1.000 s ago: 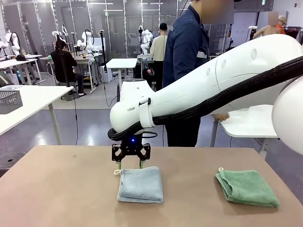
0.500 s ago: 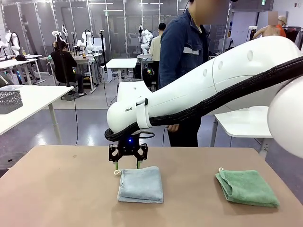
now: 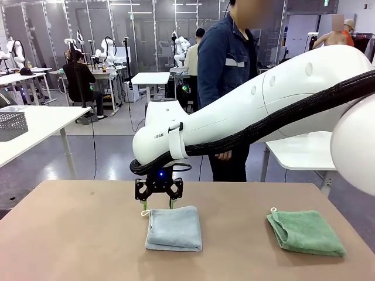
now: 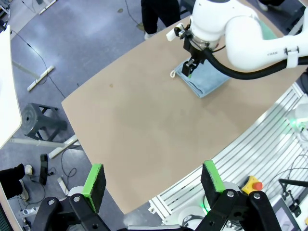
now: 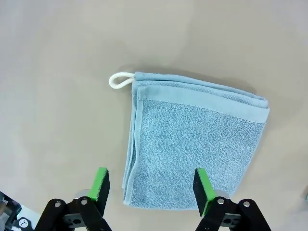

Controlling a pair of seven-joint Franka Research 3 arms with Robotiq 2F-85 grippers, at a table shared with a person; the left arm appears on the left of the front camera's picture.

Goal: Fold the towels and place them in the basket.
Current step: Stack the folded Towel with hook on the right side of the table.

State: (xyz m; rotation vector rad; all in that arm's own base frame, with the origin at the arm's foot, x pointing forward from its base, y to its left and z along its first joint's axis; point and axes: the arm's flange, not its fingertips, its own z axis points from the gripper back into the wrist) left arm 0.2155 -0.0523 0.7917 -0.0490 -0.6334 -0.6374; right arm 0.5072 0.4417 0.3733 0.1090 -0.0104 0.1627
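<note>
Terry-soft and floppy, the folded blue-grey towel [image 5: 192,144] lay flat just past the right gripper's [image 5: 150,186] spread, empty fingers, so I'd pinch its thick layered edge.

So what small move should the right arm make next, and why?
Probably lower the right tool straight down to pinch the near edge of the folded blue towel. It is open, hovering above that edge, holding nothing.

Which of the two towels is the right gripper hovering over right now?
The pale blue-grey towel, folded near the table's middle. The right gripper hangs open at its far edge, while the mint green towel lies apart, off to the robot's right.
</note>
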